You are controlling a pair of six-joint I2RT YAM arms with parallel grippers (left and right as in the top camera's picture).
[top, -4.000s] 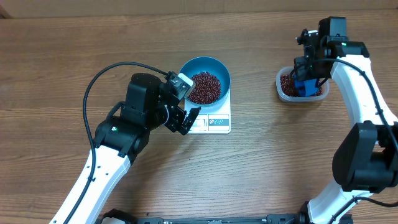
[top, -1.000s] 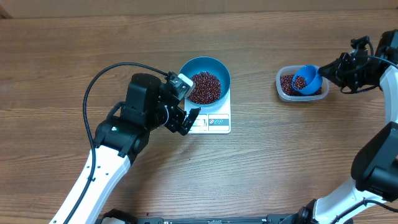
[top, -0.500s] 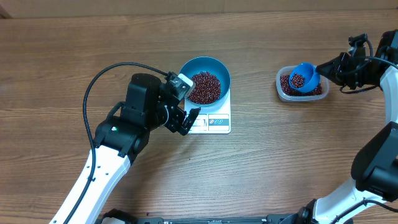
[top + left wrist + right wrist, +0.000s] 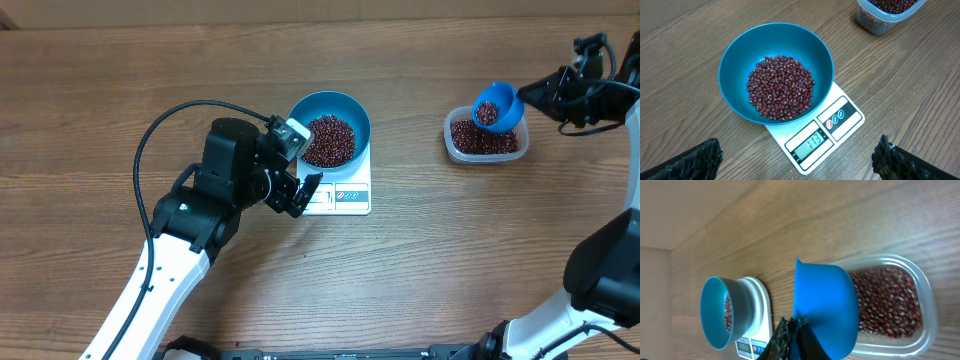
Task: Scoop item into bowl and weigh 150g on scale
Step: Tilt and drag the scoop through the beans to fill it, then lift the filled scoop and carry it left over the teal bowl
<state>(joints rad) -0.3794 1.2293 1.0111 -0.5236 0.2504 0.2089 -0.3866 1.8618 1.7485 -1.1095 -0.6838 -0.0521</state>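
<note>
- The small blue plastic scoop (image 4: 495, 106) had risen, loaded, off the clear rectangular tub (image 4: 485, 143), with the right gripper (image 4: 792, 341) clamped on its handle.
- The left gripper (image 4: 300, 196) stood spread wide beside the flat white square scale (image 4: 840, 116), which we judged left the pour path free.
- Dark red-brown beans (image 4: 780, 87) lay in the round teal-blue bowl (image 4: 735, 60) on the scale; we read 113 on its display.
</note>
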